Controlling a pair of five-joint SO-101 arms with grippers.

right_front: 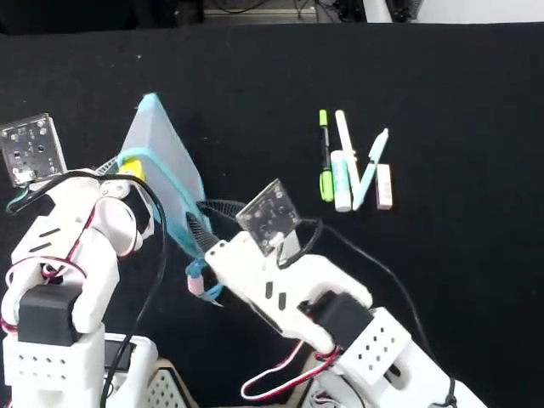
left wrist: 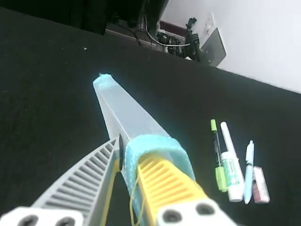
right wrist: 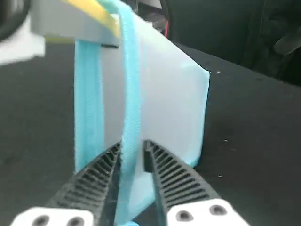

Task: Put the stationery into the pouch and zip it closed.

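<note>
A translucent pouch (right_front: pixel 161 153) with light-blue trim is held on edge above the black table. My left gripper (right_front: pixel 134 170) is shut on its upper edge; in the left wrist view the grey and yellow fingers (left wrist: pixel 123 162) clamp the blue trim of the pouch (left wrist: pixel 127 117). My right gripper (right_front: pixel 197 228) is at the pouch's near end, and its black fingers (right wrist: pixel 133 147) are shut on the blue zipper strip of the pouch (right wrist: pixel 169 94). To the right lie a green highlighter (right_front: pixel 325 161), a white tube (right_front: pixel 342 174), a light-blue pen (right_front: pixel 371 170) and an eraser (right_front: pixel 384 185).
The stationery also lies in a row to the right of the pouch in the left wrist view: highlighter (left wrist: pixel 217 155), white tube (left wrist: pixel 230 165), pen (left wrist: pixel 248 169), eraser (left wrist: pixel 259 184). A small pink and blue tab (right_front: pixel 196 280) hangs under the right arm. Cables and equipment sit beyond the table's back edge.
</note>
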